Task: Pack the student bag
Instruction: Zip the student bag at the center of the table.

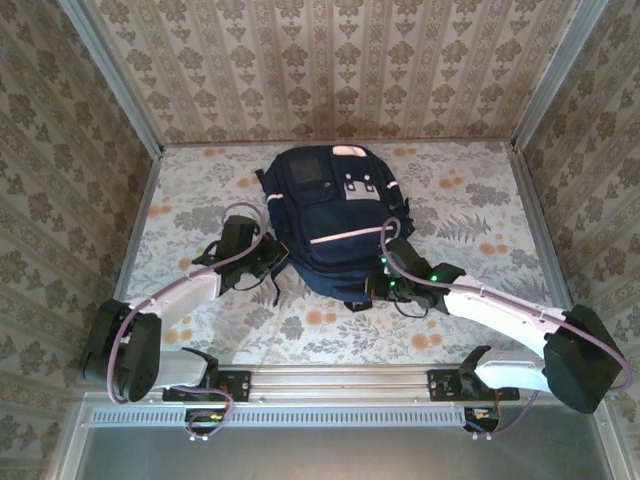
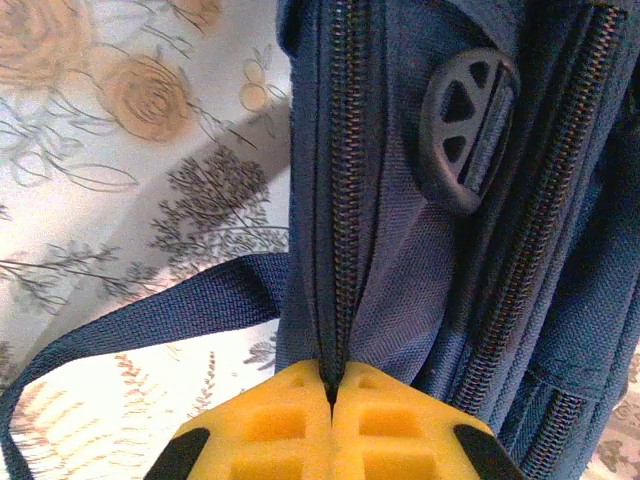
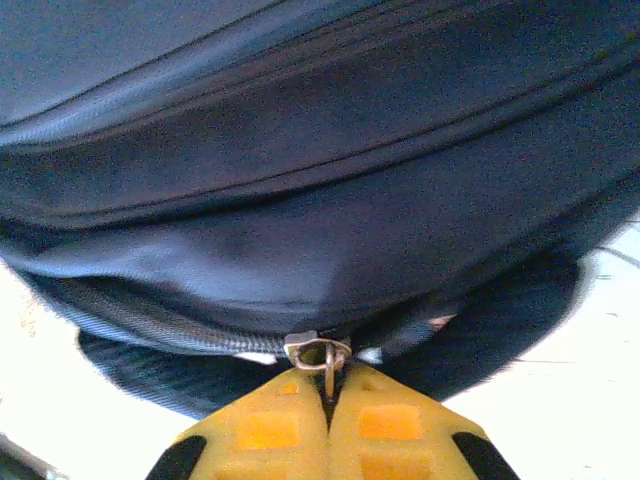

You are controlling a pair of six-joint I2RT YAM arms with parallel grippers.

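The student bag (image 1: 330,215), a navy backpack with pale stripes, lies flat in the middle of the table. My left gripper (image 1: 272,263) is at its lower left side. In the left wrist view the yellow jaws (image 2: 332,388) are shut and pinch the bag's zipper seam (image 2: 343,250). My right gripper (image 1: 378,287) is at the bag's near edge. In the right wrist view it (image 3: 328,385) is shut on the metal zipper pull (image 3: 327,368), which hangs from the slider (image 3: 315,349) on the bag (image 3: 300,200).
A navy webbing strap (image 2: 150,318) trails from the bag across the floral tablecloth (image 1: 450,215). A dark round plastic fitting (image 2: 468,125) sits on the bag's side between two zippers. Patterned walls (image 1: 60,150) enclose the table on three sides.
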